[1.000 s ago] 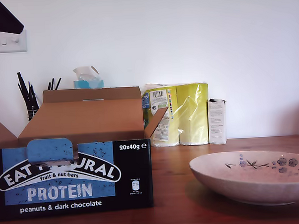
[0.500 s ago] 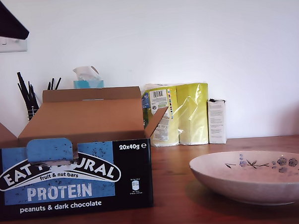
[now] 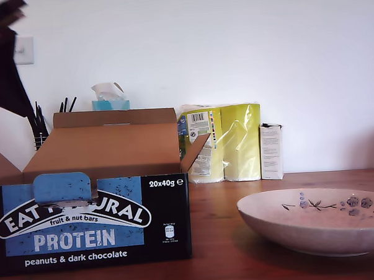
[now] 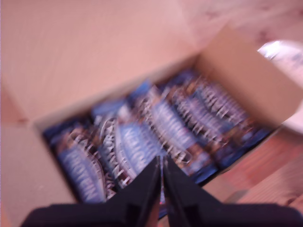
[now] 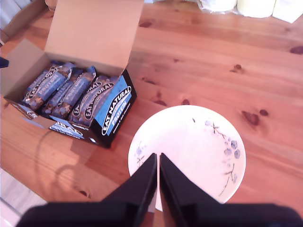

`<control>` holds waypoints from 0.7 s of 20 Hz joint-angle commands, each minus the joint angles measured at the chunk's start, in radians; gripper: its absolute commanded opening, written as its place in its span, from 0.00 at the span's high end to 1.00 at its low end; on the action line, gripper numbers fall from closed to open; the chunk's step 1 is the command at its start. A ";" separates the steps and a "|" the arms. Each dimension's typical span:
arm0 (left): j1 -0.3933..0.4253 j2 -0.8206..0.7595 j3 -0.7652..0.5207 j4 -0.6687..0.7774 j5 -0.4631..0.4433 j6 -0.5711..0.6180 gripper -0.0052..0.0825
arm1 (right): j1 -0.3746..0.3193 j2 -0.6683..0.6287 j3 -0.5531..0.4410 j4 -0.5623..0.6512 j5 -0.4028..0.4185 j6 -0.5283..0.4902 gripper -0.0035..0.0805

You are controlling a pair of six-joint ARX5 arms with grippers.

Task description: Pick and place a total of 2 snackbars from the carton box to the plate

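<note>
The carton box (image 3: 91,218) stands open at the exterior view's left, its lid flap up. Several snackbars (image 5: 71,90) in navy-and-blue wrappers lie packed inside it. They fill the blurred first wrist view (image 4: 156,127), with my first gripper (image 4: 161,163) shut and empty above them. That arm (image 3: 3,61) shows as a dark blur at the exterior view's upper left, above the box. The plate (image 3: 315,224) sits at the exterior view's right with nothing in it. My second gripper (image 5: 157,157) hangs shut over the near rim of the plate (image 5: 189,151), holding nothing. It is out of the exterior view.
Along the back wall stand a yellow package (image 3: 227,141), a small white carton (image 3: 271,152), a tissue box (image 3: 110,97) and a holder of black sticks (image 3: 37,122). The wooden table (image 3: 227,200) shows bare between box and plate.
The dark arm at the exterior view's upper left has dropped lower and further into the picture, now blurred by motion. Box and plate have not moved.
</note>
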 commanded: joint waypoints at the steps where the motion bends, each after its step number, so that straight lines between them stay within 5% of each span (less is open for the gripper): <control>1: -0.034 0.080 0.053 -0.062 -0.035 -0.026 0.61 | 0.010 -0.005 -0.002 0.024 -0.008 0.000 0.97; 2: -0.056 0.135 0.104 -0.103 -0.048 -0.049 0.44 | 0.011 -0.005 -0.002 0.026 -0.008 -0.003 0.97; 4: -0.078 0.238 0.190 -0.180 -0.094 -0.081 0.32 | 0.011 -0.005 -0.002 0.026 -0.008 -0.005 0.97; 14: -0.100 0.485 0.325 -0.247 -0.230 -0.084 0.29 | 0.011 -0.005 -0.002 0.034 -0.007 -0.034 0.97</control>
